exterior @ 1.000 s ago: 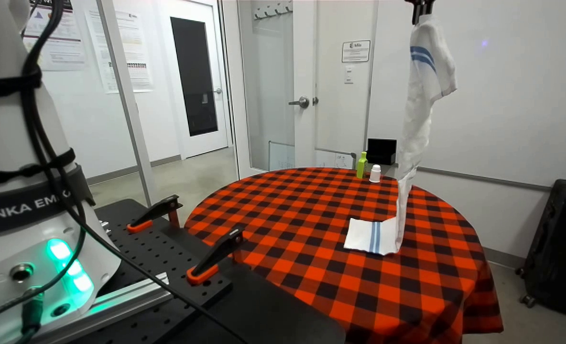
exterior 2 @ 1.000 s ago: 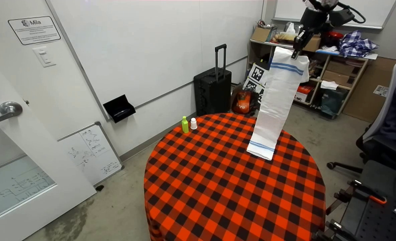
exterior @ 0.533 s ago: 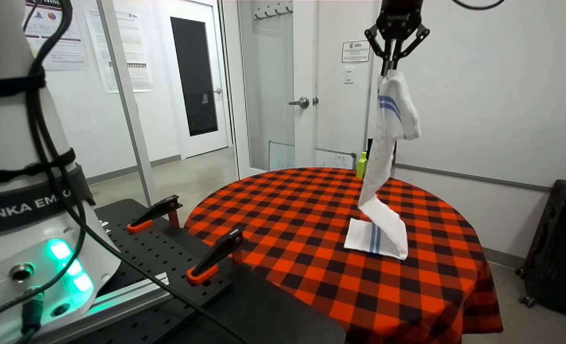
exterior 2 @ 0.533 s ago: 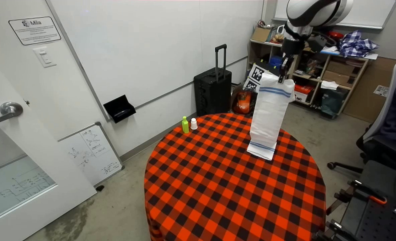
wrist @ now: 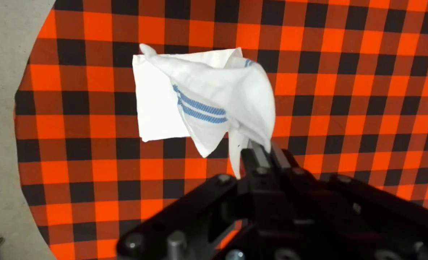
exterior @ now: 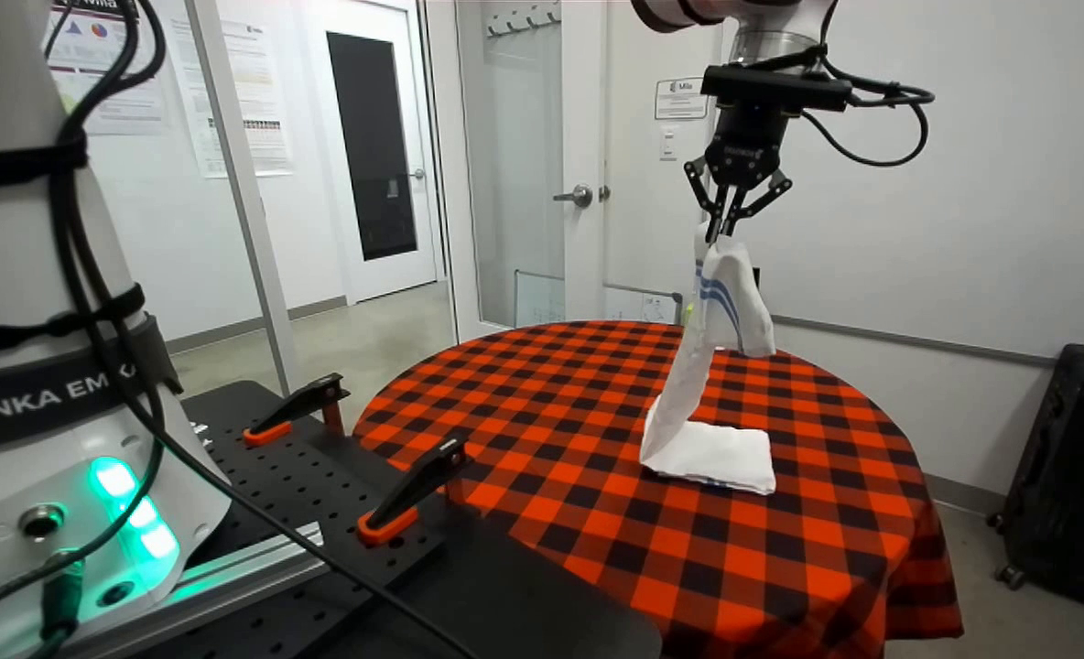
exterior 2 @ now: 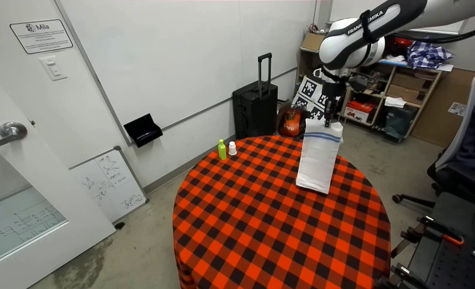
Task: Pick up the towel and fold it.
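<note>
Nearest in an exterior view, a perforated black board (exterior: 295,467), with two black-and-orange clamps (exterior: 418,482) along its side, ends near the rounded edge of a red-and-black checked tablecloth (exterior: 542,412). Farther on, inside that edge, the lower part of a long, narrow, blue-striped white fabric towel (exterior: 684,394) lies in flat layers on the checks; the rest slants upward to a black two-fingered gripper (exterior: 718,233), clenched on its upper end, with a striped flap draping to one side. The wrist view shows a band of checks between the layers and the curved edge, gray floor (wrist: 4,108) past it. A broad stretch of tablecloth runs from the towel toward the far rim.

On that rim a lime-green bottle (exterior 2: 222,151) and a small white jar (exterior 2: 232,149) stand upright, just beside each other; what they hold cannot be told. Farther off, an open-topped black tray (exterior 2: 135,126) at the lower edge of a large whiteboard (exterior 2: 205,60) has something dark inside, too dim to name. At the back, a wooden shelf unit (exterior 2: 423,105) holds a red-and-white box (exterior 2: 360,110) and brown cardboard boxes (exterior 2: 410,78).

Half a second earlier the gripper stood higher in both exterior views and the towel's lower stripes lay exposed; now a plain white layer covers nearly all of them.
</note>
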### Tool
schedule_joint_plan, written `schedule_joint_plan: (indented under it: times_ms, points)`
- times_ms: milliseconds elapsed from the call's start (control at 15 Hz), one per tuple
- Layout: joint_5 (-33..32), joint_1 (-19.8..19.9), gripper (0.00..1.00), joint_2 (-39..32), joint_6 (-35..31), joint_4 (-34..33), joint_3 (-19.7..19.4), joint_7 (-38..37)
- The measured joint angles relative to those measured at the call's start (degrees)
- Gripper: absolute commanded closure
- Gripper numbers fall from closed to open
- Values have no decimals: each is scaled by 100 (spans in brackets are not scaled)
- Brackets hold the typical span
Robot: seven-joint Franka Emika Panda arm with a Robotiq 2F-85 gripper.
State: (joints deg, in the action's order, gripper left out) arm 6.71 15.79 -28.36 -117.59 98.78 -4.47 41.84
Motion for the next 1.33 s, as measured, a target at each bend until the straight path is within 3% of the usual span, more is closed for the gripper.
schedule_joint_plan:
  times_ms: [533,867,1333]
  points:
    - [-340,106,99,-817,-514,-519,-13,-17]
    - [-512,130,99,-1424,-1515,-730,-36,-280]
    - [-667,213,99,-2340,-2773,-1399,-165,-1213]
